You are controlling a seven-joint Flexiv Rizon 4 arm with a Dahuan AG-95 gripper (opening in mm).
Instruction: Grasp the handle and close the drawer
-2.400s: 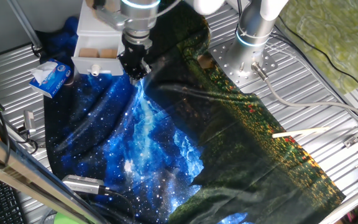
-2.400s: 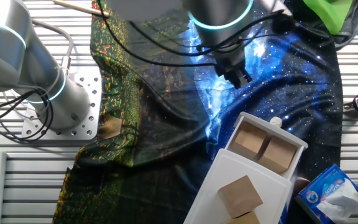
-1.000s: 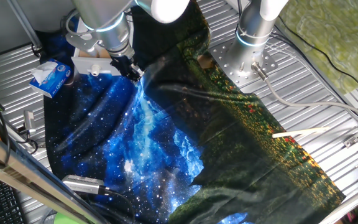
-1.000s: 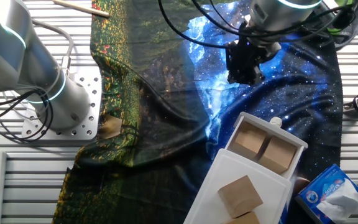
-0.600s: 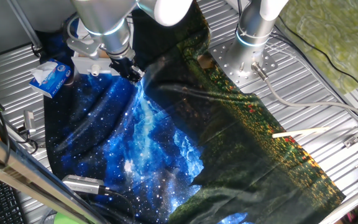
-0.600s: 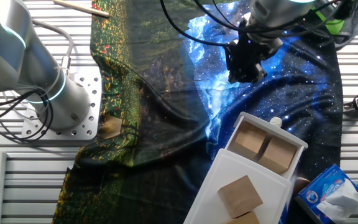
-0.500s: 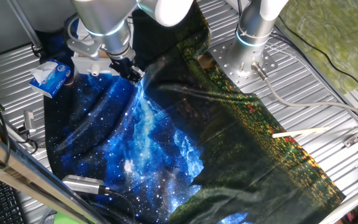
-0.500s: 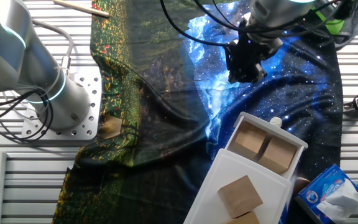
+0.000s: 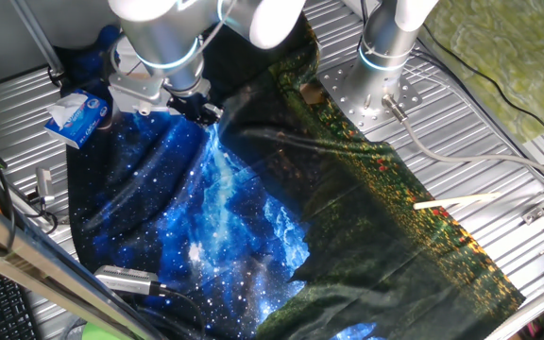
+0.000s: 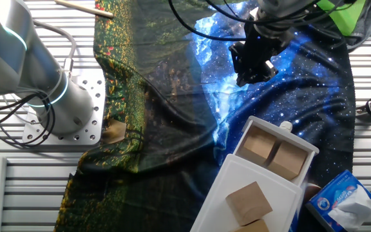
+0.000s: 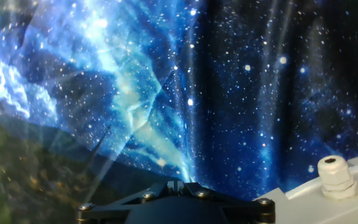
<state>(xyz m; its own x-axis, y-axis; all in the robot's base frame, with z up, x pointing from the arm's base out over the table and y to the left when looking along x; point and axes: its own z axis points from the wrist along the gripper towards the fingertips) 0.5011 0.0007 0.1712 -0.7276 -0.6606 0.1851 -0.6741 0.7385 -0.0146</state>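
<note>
The drawer (image 10: 277,153) stands open, white with tan-brown blocks inside, sticking out of its white case (image 10: 250,193). Its handle (image 10: 285,127) is a small round white knob on the drawer front. My gripper (image 10: 248,77) hovers over the starry cloth, a short way from the knob and not touching it; its jaws look shut and empty. In the hand view the handle (image 11: 335,176) sits at the lower right on the drawer front (image 11: 316,210), right of my gripper (image 11: 176,185). In one fixed view the gripper (image 9: 201,109) is beside the drawer (image 9: 126,94), which the arm mostly hides.
A blue-and-white tissue packet (image 9: 76,115) lies next to the drawer and also shows in the other fixed view (image 10: 343,196). A galaxy-print cloth (image 9: 225,217) covers the table. The arm's base (image 9: 376,57) stands at the back. A wooden stick (image 9: 456,200) lies at the right.
The gripper has stayed at the same spot near the drawer front. In the last half second the wrist has turned and tilted a little. The drawer has not moved.
</note>
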